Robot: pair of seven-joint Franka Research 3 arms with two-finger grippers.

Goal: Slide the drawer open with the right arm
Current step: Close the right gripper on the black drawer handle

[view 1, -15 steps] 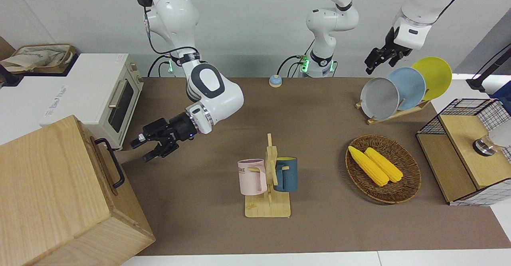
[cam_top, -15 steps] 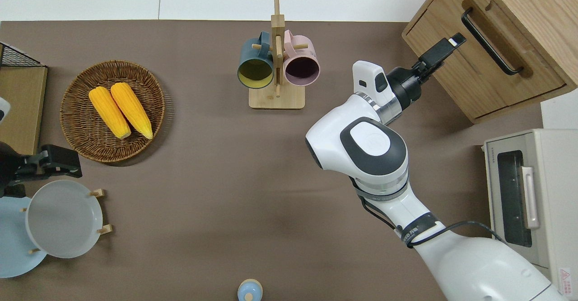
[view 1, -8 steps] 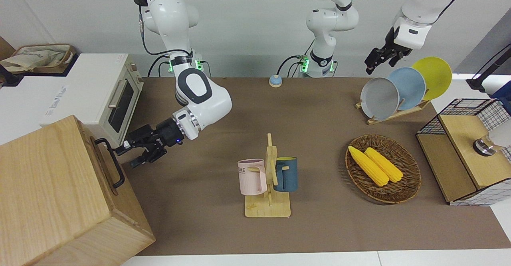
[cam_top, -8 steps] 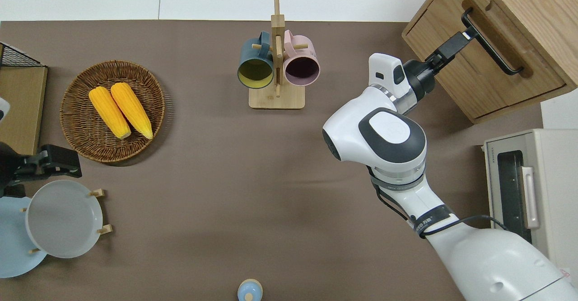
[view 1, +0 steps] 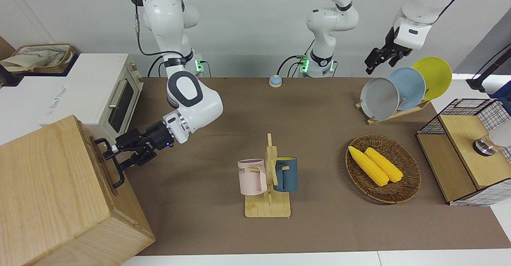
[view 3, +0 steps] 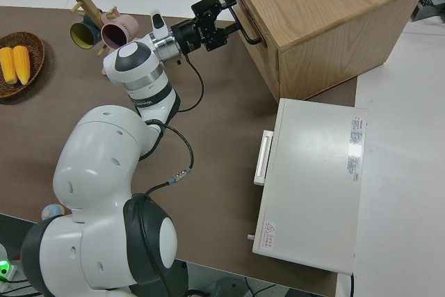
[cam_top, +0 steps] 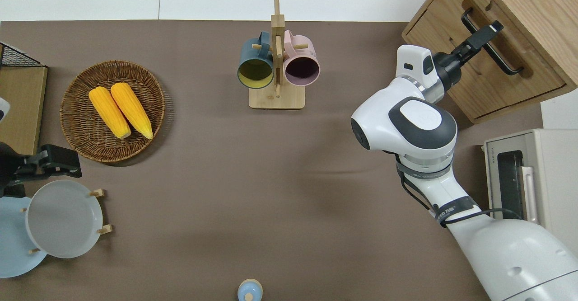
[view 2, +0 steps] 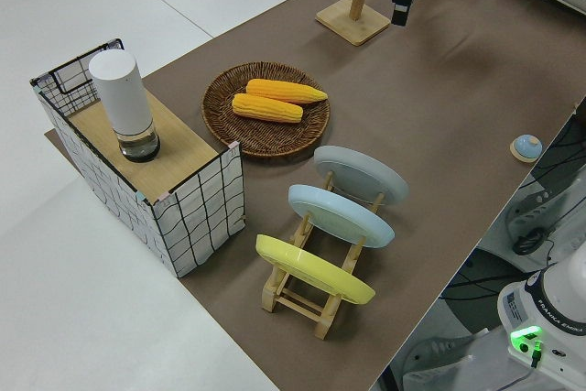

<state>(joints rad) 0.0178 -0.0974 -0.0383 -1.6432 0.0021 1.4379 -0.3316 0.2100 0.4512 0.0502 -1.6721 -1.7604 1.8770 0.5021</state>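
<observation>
My two black fingers (view 1: pixel 113 155) stand apart, one on either side of the black metal bar handle (cam_top: pixel 490 43) and not yet closed on it, so my right gripper (cam_top: pixel 485 30) straddles the bar near its middle. That handle belongs to the wide, shallow light-wood drawer (cam_top: pixel 478 63), which sits flush and shut in the large pale wooden box cabinet (view 3: pixel 327 15) on the side of the brown table (cam_top: pixel 203 179) away from the robots, with the white toaster oven (view 3: pixel 313 186) just beside the cabinet, nearer to the robots.

I judge the bar rigid and thin, a good hold if I close squarely across it. A grip near its middle, like this one, should pull the drawer fairly straight; an off-centre hold could rack it in its guides. The drawer looks light, but wood on wood may stick, and the cabinet could shift if I tug hard.

My left gripper (view 1: pixel 377 60) is parked.
</observation>
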